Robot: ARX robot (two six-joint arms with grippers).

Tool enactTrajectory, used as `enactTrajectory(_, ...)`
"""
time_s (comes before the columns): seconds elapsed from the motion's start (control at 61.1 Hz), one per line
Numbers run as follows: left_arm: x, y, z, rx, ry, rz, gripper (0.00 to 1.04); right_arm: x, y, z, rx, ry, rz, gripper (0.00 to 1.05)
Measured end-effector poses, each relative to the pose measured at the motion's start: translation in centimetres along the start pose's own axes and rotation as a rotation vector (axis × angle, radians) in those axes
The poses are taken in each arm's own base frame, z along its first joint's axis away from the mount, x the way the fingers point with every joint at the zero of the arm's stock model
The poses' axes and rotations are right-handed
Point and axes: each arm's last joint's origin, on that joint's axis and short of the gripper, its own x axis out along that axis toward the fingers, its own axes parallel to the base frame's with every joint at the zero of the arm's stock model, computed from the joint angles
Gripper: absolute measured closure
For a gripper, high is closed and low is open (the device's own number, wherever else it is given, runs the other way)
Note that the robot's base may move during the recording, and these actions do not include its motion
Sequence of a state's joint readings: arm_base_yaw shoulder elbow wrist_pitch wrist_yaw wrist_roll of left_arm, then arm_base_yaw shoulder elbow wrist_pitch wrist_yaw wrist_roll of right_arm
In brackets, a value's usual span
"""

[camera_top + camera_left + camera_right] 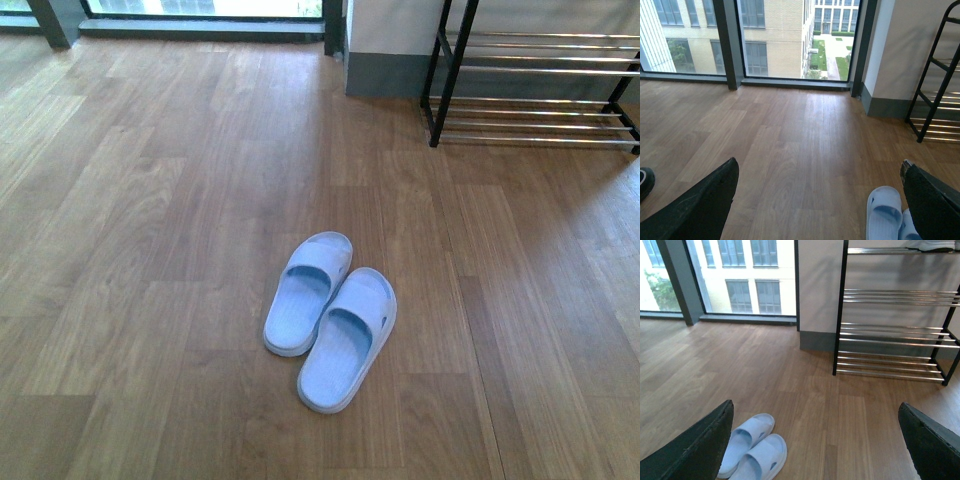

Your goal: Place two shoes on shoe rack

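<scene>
Two light blue slide shoes lie side by side on the wooden floor, one shoe to the left and the other shoe to its right, toes pointing away. The shoe rack, black-framed with chrome rods, stands against the wall at the far right. Neither arm shows in the front view. My left gripper hangs open over bare floor, a shoe by its one finger. My right gripper is open too, the pair beside one finger and the shoe rack ahead.
A grey-skirted wall corner stands left of the rack. Floor-length windows with dark frames run along the far side. A dark round object sits at the edge of the left wrist view. A white item rests on the rack's top shelf.
</scene>
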State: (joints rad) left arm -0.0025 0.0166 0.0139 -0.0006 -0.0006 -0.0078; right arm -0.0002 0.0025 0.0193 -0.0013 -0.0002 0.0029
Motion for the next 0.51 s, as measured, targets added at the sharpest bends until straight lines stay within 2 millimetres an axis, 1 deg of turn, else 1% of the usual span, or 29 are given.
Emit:
enactTrajectory(0.425, 0.0, 0.0, 0.0, 0.0, 0.0, 0.0, 0.09, 0.01, 0.0, -0.02, 0.0, 0.002, 0.0, 0.09)
enactTrajectory(0.458, 0.0, 0.0, 0.0, 0.0, 0.0, 0.0, 0.09, 0.03, 0.0, -0.05, -0.005, 0.006, -0.019, 0.09)
enactTrajectory(0.507, 0.0, 0.0, 0.0, 0.0, 0.0, -0.001, 0.09, 0.22, 0.06, -0.23, -0.014, 0.04, -0.106, 0.09)
